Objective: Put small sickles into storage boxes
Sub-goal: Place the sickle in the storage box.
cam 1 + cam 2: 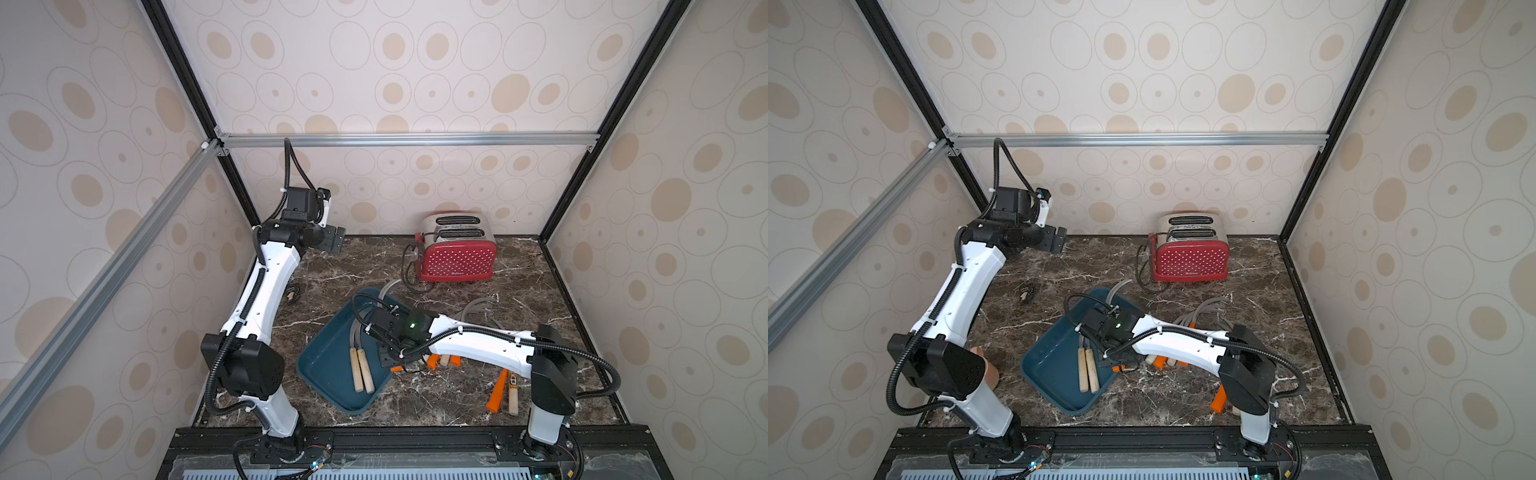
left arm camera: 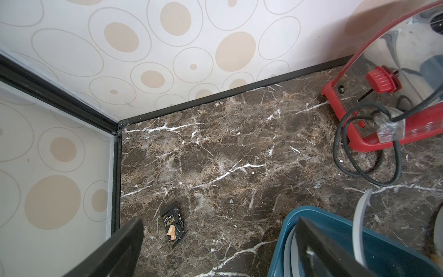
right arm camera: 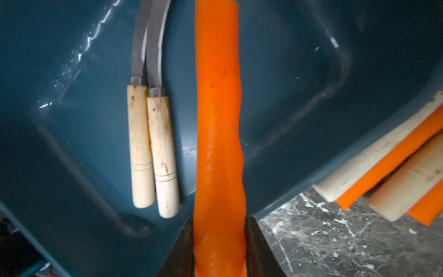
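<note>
Above the tray rim (image 3: 287,194), right hand (image 3: 219,221) tight around orange sickle (image 3: 218,108)

Cream wallpaper walls (image 1: 415,62), beige ovals in grey rings. Silver aluminium rail (image 1: 407,139) across back; black corner posts (image 1: 182,66). Dark brown marble counter (image 1: 540,282), white veins. Even, soft light.

place: staged robot lab cell | cues: aluminium frame (image 1: 407,139), wallpapered panels (image 1: 415,83), marble-look tabletop (image 1: 436,399), red toaster (image 1: 457,259)
</note>
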Available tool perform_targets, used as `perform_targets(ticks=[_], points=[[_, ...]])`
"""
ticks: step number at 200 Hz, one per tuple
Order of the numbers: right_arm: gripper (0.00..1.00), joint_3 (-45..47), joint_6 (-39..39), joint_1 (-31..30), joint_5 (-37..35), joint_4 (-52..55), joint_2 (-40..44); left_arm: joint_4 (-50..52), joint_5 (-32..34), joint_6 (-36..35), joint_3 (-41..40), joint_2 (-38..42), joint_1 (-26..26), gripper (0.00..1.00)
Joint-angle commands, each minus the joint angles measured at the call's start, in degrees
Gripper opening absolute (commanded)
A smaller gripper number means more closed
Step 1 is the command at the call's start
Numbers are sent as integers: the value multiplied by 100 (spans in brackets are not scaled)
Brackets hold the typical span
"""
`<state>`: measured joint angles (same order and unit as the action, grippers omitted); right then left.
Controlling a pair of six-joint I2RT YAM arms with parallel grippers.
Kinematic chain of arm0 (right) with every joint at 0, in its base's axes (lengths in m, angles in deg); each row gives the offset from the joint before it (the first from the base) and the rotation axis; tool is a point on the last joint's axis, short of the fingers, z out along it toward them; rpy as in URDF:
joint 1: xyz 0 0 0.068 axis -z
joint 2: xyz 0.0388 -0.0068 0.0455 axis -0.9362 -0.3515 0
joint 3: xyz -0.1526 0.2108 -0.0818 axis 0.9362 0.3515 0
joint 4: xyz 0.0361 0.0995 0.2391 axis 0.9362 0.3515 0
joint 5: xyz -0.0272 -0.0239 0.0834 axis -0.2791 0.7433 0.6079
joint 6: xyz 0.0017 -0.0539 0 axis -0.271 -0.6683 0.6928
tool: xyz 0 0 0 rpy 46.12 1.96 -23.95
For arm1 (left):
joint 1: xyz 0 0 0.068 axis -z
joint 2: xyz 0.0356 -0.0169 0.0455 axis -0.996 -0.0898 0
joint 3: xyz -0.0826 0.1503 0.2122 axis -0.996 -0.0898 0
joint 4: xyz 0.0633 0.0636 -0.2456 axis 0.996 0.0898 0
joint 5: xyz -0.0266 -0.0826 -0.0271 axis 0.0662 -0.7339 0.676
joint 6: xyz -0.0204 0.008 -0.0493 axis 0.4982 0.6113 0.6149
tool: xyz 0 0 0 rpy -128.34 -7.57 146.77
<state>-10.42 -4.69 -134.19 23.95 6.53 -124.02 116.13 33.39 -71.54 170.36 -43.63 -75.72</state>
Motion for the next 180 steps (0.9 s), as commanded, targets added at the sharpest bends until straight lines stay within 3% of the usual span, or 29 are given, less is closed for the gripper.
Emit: perform_targets(ticks=[1,83,180], points=[[0,-326,62,-99,292,141,-224,-134,85,147,52,149,35,99],[0,-938,155,-176,954,145,-809,-284,-29,-26,-128,400,37,99],[0,-1230,264,-306,1180,188,-1074,-397,-125,-52,-185,532,35,99]])
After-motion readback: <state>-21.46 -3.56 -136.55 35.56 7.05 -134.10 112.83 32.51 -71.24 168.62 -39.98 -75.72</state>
